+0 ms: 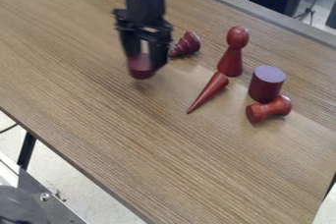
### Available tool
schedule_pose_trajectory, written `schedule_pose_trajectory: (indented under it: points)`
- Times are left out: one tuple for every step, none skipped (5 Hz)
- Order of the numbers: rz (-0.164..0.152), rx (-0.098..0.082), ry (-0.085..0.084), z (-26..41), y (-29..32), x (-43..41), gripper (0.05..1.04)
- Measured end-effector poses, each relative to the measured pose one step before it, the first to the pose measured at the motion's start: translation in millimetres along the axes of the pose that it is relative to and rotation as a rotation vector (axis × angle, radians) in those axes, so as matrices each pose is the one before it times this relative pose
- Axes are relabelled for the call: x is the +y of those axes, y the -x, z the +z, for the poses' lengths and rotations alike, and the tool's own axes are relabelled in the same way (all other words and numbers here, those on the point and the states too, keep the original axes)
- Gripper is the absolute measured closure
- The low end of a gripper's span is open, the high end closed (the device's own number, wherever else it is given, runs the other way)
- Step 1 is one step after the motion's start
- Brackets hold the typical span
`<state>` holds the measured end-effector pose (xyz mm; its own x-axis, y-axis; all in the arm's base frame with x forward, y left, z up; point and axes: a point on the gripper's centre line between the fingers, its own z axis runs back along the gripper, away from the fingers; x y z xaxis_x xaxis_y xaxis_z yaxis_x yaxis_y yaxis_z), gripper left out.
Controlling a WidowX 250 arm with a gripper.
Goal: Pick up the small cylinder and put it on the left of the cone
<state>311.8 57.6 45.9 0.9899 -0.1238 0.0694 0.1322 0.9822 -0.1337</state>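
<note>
The black gripper [144,61] hangs over the upper left-centre of the table, shut on the small cylinder [140,68], a dark red piece between its fingers. That piece is blurred, and whether its lower end touches the wood cannot be told. To the right of the gripper and a little lower in the view, the slim red cone [209,93] lies on its side, its tip pointing down and to the left.
A stepped red piece [186,44] lies just right of the gripper. A round-headed figure [233,53] stands behind the cone's wide end. Farther right are a larger cylinder [266,85] and a spool-shaped piece [268,110]. The wooden table's [125,144] front edge runs diagonally at lower left.
</note>
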Motion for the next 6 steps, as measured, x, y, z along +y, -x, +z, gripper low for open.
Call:
schedule_pose_trajectory:
  points:
    - [-0.0725, 0.0130, 0.0018, -6.14, -20.36, -11.70, 0.335]
    - [-0.0309, 0.0327, -0.0058, -4.92, -8.46, -5.08, 0.335]
    - [-0.0168, 0.0283, 0.0016, -6.03, -6.19, -4.25, 0.335]
    - [0.0192, 0.0037, -0.0029, -0.39, -0.32, -0.87, 0.335]
    - [0.0517, 0.0244, 0.0215, -0.53, 5.54, -0.64, 0.288]
    - [0.0456, 0.0089, 0.0253, -6.84, 7.45, -0.73, 0.078]
